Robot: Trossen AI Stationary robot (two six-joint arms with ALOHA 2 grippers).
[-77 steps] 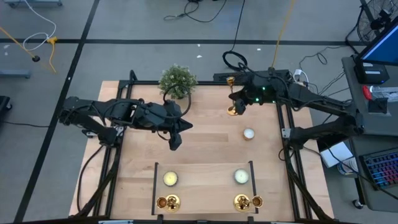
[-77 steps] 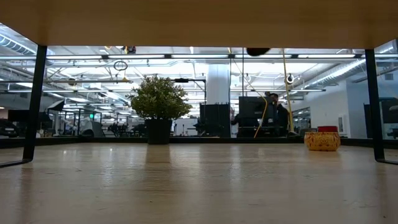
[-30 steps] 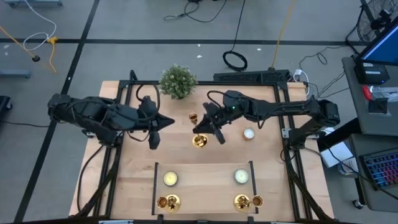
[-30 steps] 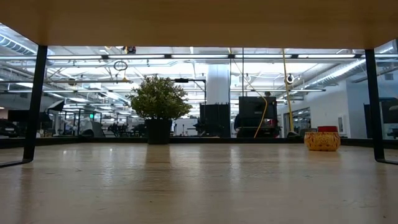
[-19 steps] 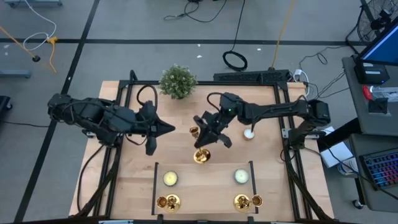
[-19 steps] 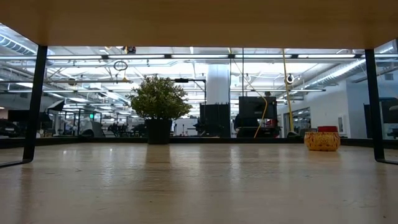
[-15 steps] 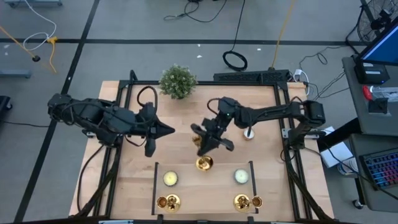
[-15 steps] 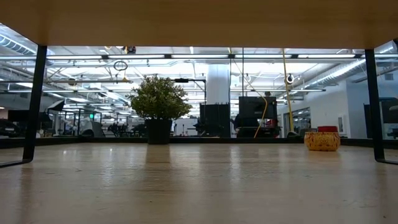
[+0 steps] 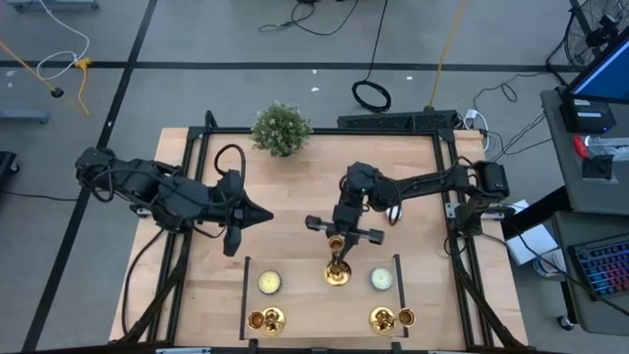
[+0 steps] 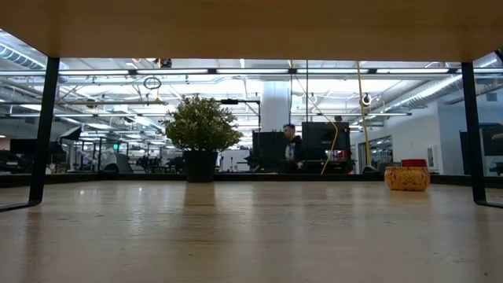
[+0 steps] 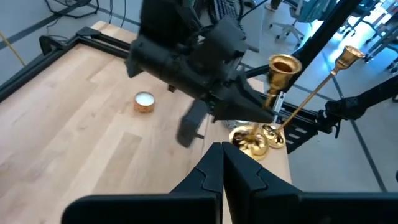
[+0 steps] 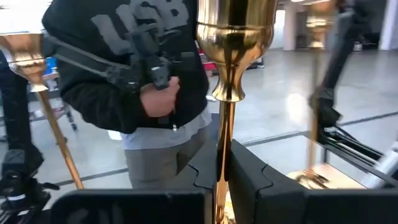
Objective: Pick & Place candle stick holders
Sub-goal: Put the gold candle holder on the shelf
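A gold candle stick holder (image 9: 337, 269) is in my right gripper (image 9: 337, 246), which is shut on it above the raised wooden shelf (image 9: 319, 300) at the table's near edge, between two candles (image 9: 268, 283) (image 9: 381, 280). In the right wrist view its cup (image 12: 236, 31) is up. Two more candle stick holders (image 9: 265, 320) (image 9: 391, 318) stand by their round bases on the shelf's near edge. My left gripper (image 9: 265, 214) hangs shut and empty over the table's left half. My right gripper pinches the holder's slim stem (image 12: 222, 146) below the cup between its two fingers. The fingers lie level, come from the far side and cross the stem. The cup is up and the base (image 9: 337, 274) is over the shelf; whether it rests there I cannot tell.
A potted plant (image 9: 280, 128) stands at the far edge and a loose candle (image 9: 393, 211) right of centre. Black frame rails (image 9: 449, 211) run along both sides. A person in a dark shirt (image 12: 134, 68) stands past the near edge.
My right gripper has carried the holder from near the table's far edge toward the near edge, turning its wrist. The holder's base has swung round and now sits over the shelf between the two candles. My left gripper has swung slightly toward the near edge.
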